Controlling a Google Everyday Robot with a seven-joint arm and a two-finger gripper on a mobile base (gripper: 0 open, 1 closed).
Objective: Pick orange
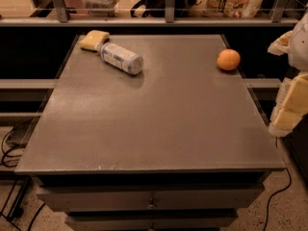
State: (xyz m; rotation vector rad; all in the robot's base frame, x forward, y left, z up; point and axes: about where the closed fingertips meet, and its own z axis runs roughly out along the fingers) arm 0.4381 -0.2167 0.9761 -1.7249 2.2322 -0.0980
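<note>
Orange (228, 59) sits on its own near the far right corner of the table (159, 124), close to the edge with nothing touching it, so it looks like an easy target. The bottle (120, 57) lies on its side over by the far left corner, its cap end against a yellow sponge (93, 39), well apart from the fruit, so neither should get in the way. The gripper (290, 110) hangs just off the table's right side, not over the top. Honestly I can't tell if it's open or closed, but it has no hold on the orange. My guess is the reach hasn't started. Round and that near the edge, one clumsy nudge could roll it off.
</note>
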